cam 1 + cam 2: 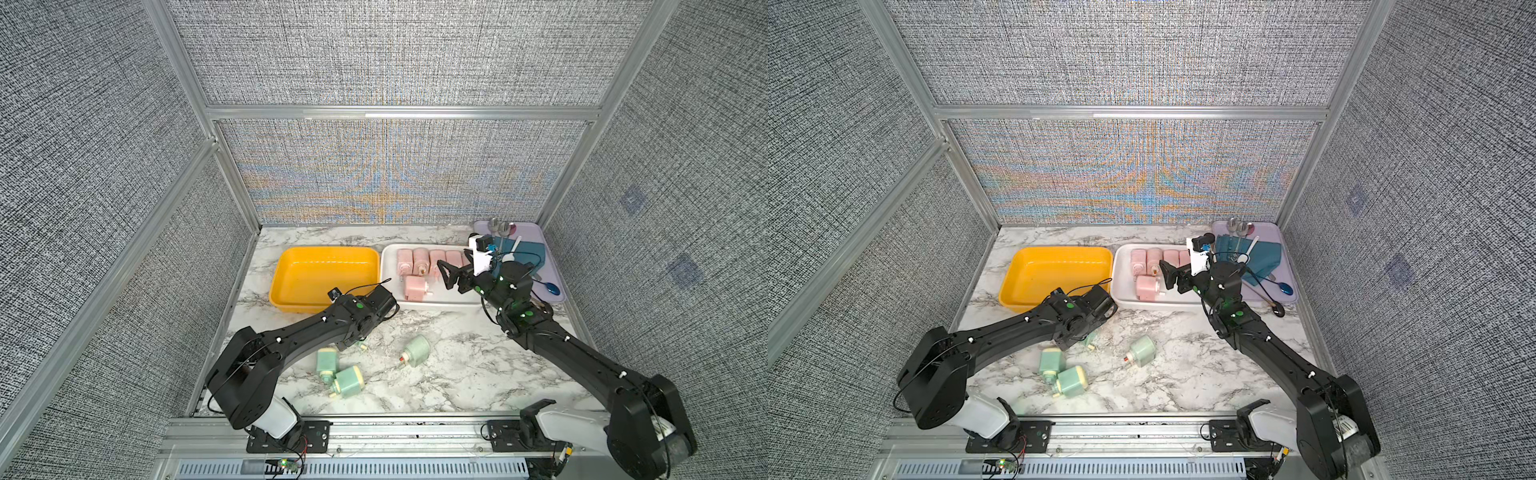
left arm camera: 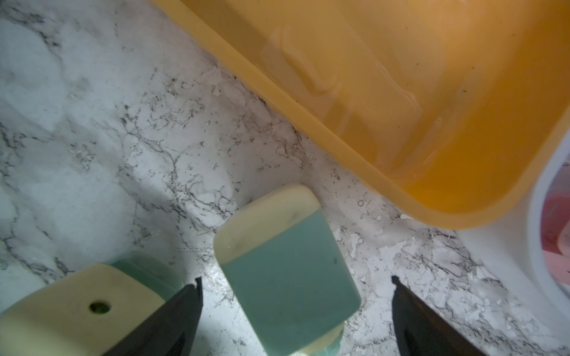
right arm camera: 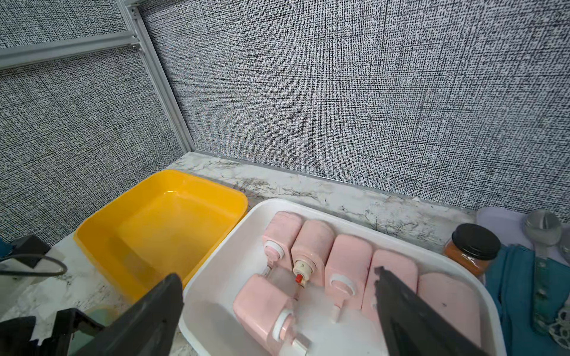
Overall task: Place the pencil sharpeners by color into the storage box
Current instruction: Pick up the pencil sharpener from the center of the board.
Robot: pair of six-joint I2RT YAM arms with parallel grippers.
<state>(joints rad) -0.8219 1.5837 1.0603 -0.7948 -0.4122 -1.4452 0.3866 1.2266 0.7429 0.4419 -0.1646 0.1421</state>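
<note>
Several pink pencil sharpeners (image 3: 348,262) lie in the white storage box (image 1: 390,253), most in a row at the back and one (image 1: 415,287) loose in front. My right gripper (image 3: 276,274) hangs open, holding nothing. The yellow storage box (image 1: 291,266) is empty. Three mint green pencil sharpeners (image 1: 415,351) (image 1: 327,362) (image 1: 350,381) lie on the marble table. Another green one (image 2: 287,271) lies between the wide-apart fingers of my open left gripper (image 2: 296,279), untouched. In both top views the left arm mostly hides it.
A lavender tray (image 1: 528,230) at the back right holds a blue cloth (image 1: 530,251) and spoons; a black-lidded spice jar (image 3: 472,246) stands beside it. Grey fabric walls with aluminium posts close in three sides. The two boxes stand side by side, nearly touching.
</note>
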